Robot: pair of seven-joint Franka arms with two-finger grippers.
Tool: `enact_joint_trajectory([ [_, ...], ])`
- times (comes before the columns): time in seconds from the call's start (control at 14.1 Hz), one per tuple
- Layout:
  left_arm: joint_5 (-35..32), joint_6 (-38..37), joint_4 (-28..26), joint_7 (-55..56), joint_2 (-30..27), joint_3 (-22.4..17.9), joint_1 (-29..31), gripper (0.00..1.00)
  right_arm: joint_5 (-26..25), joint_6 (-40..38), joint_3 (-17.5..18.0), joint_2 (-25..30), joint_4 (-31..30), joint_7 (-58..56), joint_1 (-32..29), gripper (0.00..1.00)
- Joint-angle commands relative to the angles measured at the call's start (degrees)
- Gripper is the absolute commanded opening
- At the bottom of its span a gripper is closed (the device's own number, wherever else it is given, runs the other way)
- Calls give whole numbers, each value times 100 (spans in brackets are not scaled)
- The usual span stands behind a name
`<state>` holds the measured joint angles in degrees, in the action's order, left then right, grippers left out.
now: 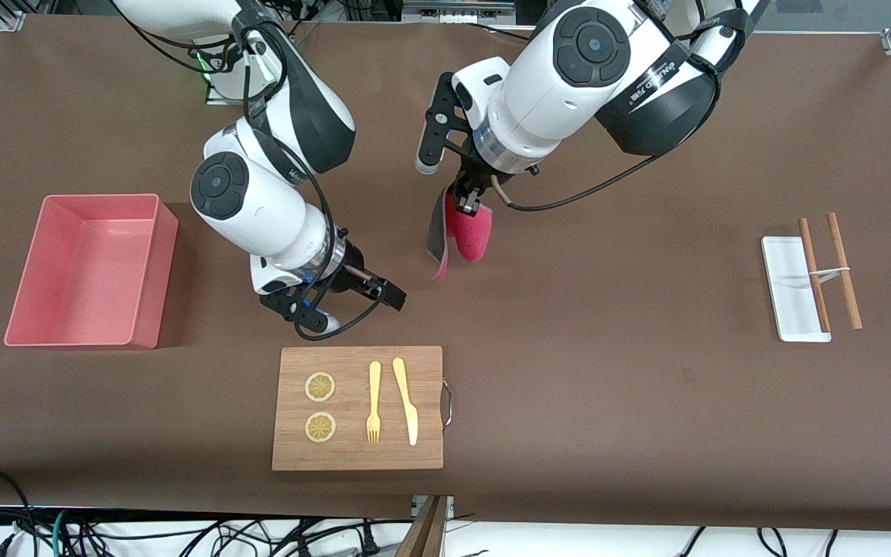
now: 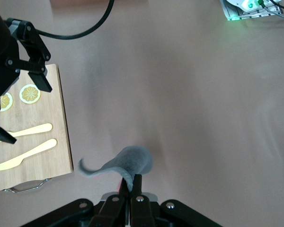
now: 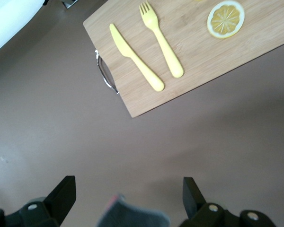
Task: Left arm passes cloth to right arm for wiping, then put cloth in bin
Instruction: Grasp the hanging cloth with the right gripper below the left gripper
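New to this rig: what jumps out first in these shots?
The pink-and-grey cloth dangling from the left pincer, which is shut on it above bare table near the middle. Next, the right pincer, open, moves well above the table near the wooden board that carries a yellow fork, knife and two lemon slices. The pink bin sits at the right arm's end of the table.
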<state>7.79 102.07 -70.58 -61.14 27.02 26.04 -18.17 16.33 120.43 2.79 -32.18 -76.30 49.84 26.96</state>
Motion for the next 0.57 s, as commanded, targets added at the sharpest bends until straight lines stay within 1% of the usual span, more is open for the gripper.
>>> enact_joint_trajectory([
  [0.0,100,-12,185,-152,137,-11,-81,0,440,7,-15,-86,159,35,20,100],
  [0.28,109,-12,185,-292,172,-11,-82,0,477,24,11,-200,168,34,134,100],
  [0.5,109,-12,193,-319,181,-11,-82,0,494,200,29,-236,168,17,161,100],
])
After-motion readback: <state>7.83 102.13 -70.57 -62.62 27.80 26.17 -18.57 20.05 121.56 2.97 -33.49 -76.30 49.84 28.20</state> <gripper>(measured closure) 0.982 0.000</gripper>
